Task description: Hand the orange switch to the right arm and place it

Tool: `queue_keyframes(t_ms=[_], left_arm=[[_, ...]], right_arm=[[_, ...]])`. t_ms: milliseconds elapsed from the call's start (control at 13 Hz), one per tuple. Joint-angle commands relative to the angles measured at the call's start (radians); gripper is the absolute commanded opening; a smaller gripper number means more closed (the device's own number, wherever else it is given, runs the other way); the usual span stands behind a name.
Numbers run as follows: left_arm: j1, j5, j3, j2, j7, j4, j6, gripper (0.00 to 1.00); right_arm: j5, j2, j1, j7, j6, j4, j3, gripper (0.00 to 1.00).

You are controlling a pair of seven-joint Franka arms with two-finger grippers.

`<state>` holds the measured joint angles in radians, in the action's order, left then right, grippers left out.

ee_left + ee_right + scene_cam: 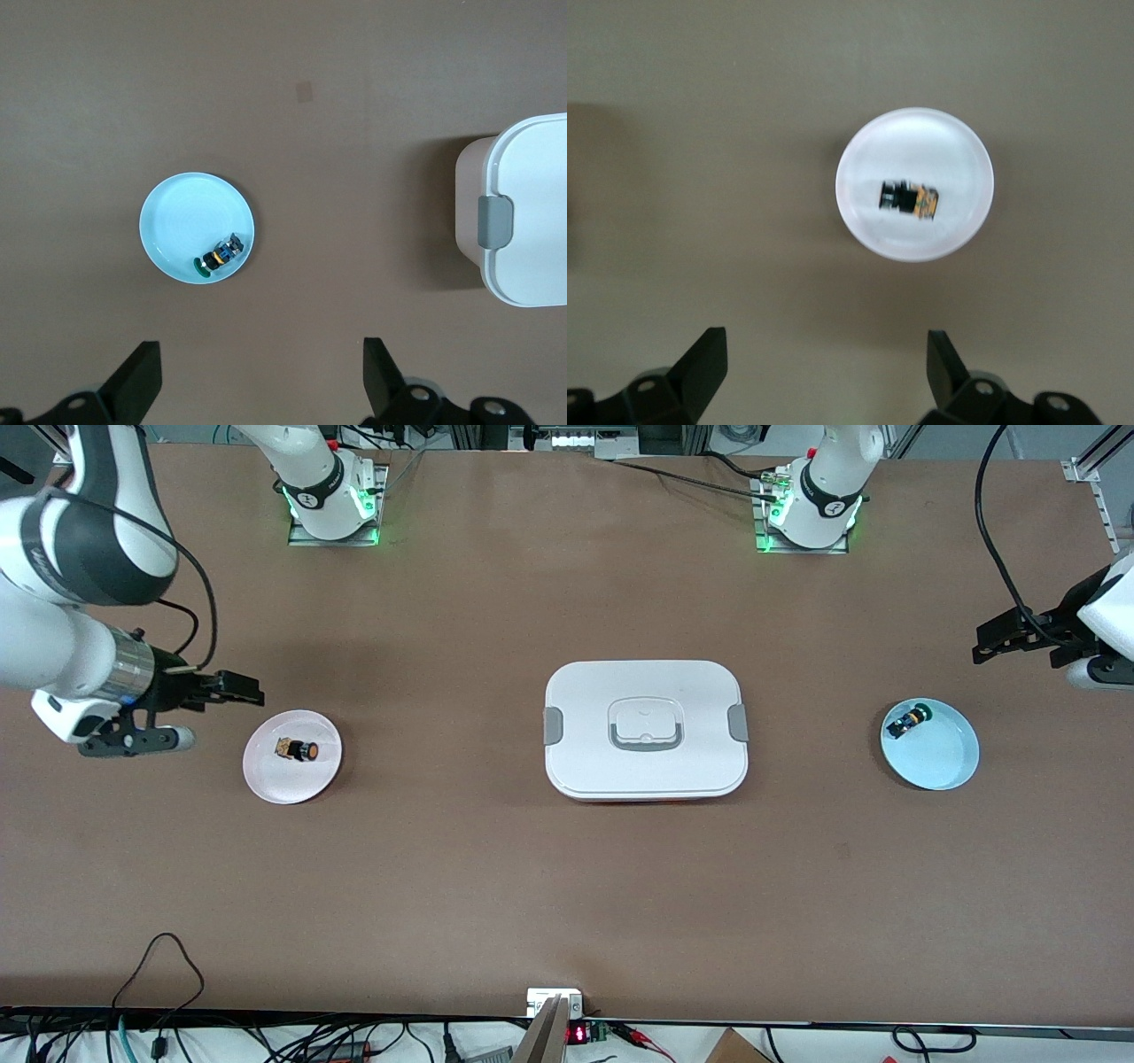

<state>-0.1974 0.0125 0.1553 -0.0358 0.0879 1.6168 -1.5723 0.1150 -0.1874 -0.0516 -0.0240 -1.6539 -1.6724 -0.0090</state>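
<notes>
The orange switch (pixel 299 750) lies on its side on a small pale pink plate (pixel 266 779) toward the right arm's end of the table. It also shows in the right wrist view (pixel 908 199) on that plate (pixel 957 146). My right gripper (pixel 252 691) is open and empty, over bare table just beside the plate. In its wrist view (pixel 824 341) nothing is between the jaws. My left gripper (pixel 983 642) is open and empty over bare table at the left arm's end, beside a light blue plate. Its wrist view (pixel 261 350) shows only table between the jaws.
A green-capped switch (pixel 910 719) lies in the light blue plate (pixel 948 766), also seen in the left wrist view (pixel 219 257). A closed white lunch box (pixel 585 691) with grey clips stands mid-table. Cables hang along the table edge nearest the front camera.
</notes>
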Motion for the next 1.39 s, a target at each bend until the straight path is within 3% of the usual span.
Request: queue_keyframes(t_ms=[0,154,463,695,926,1312], left_arm=[[0.009,-0.014,-0.008,-0.015,-0.002,-0.032,0.005,1.00],[0.009,-0.014,-0.008,-0.015,0.000,-0.032,0.005,1.00],[0.009,-0.014,-0.007,-0.015,0.000,-0.032,0.005,1.00],[0.009,-0.014,-0.008,-0.015,0.000,-0.034,0.005,1.00],[0.009,-0.014,-0.008,-0.016,0.001,-0.034,0.005,1.00],[0.007,-0.016,-0.008,-0.015,0.001,-0.034,0.005,1.00]], right_arm=[[-0.029,-0.009,0.009,-0.068,0.196,0.168,0.007,1.00],[-0.116,-0.001,0.016,-0.060,0.206,0.244,-0.003,1.00],[-0.141,-0.004,0.079,-0.071,0.157,0.295,-0.022,1.00],[-0.156,0.038,0.093,-0.051,0.141,0.214,-0.022,1.00],[-0.184,0.143,0.088,0.026,0.010,0.036,-0.016,1.00],[-0.170,0.170,0.085,0.016,0.014,0.043,-0.011,1.00]])
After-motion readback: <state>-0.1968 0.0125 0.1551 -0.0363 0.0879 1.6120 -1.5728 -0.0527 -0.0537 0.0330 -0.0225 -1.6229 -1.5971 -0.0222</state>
